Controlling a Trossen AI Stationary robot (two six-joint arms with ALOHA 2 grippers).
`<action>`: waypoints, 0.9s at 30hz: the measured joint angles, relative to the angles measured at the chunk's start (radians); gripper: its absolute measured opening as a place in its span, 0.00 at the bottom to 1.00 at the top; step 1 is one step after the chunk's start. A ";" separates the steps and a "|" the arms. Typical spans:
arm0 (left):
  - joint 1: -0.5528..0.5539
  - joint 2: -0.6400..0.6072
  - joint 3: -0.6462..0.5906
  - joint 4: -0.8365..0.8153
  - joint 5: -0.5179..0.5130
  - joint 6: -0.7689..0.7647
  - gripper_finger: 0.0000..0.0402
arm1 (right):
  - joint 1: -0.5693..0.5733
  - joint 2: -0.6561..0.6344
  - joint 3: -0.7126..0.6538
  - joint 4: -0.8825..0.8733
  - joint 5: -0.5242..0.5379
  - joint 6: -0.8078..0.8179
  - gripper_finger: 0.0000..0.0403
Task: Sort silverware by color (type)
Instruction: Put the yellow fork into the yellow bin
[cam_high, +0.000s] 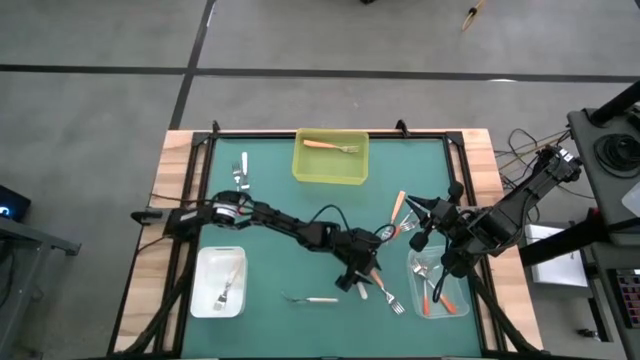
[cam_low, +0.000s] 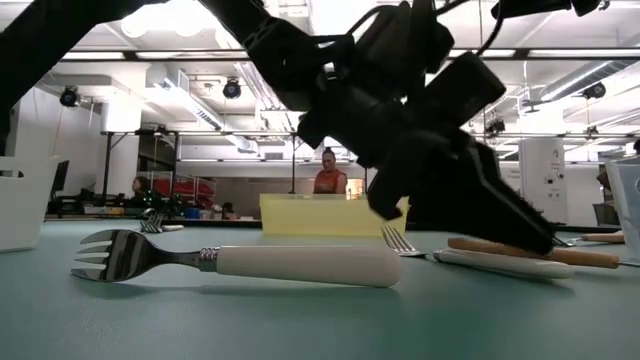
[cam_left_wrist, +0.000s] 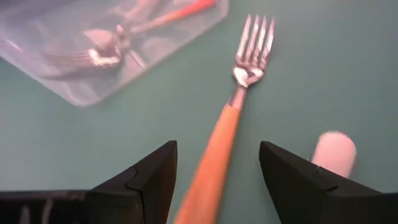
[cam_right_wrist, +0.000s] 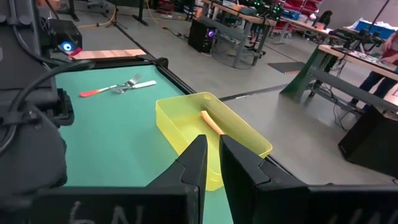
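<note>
The left gripper (cam_left_wrist: 214, 180) hangs half open astride an orange-handled fork (cam_left_wrist: 227, 124) lying flat on the green table mat (cam_high: 270, 190) near its front edge, just beside the clear bin (cam_high: 440, 285): placed to pinch the handle. The right gripper (cam_right_wrist: 211, 162), fingers nearly together and empty, waits above the mat's right side, looking toward the yellow bin (cam_high: 330, 160) at the back edge.
</note>
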 joint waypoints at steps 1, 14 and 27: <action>0.001 0.000 0.002 0.002 0.000 0.000 0.52 | 0.000 0.000 0.000 0.000 0.000 0.000 0.08; 0.003 0.001 0.001 -0.006 -0.037 -0.003 0.48 | 0.000 0.000 0.000 -0.001 0.000 -0.006 0.08; 0.000 0.001 0.000 -0.073 -0.033 -0.038 0.47 | 0.000 0.000 0.000 -0.001 0.000 -0.007 0.08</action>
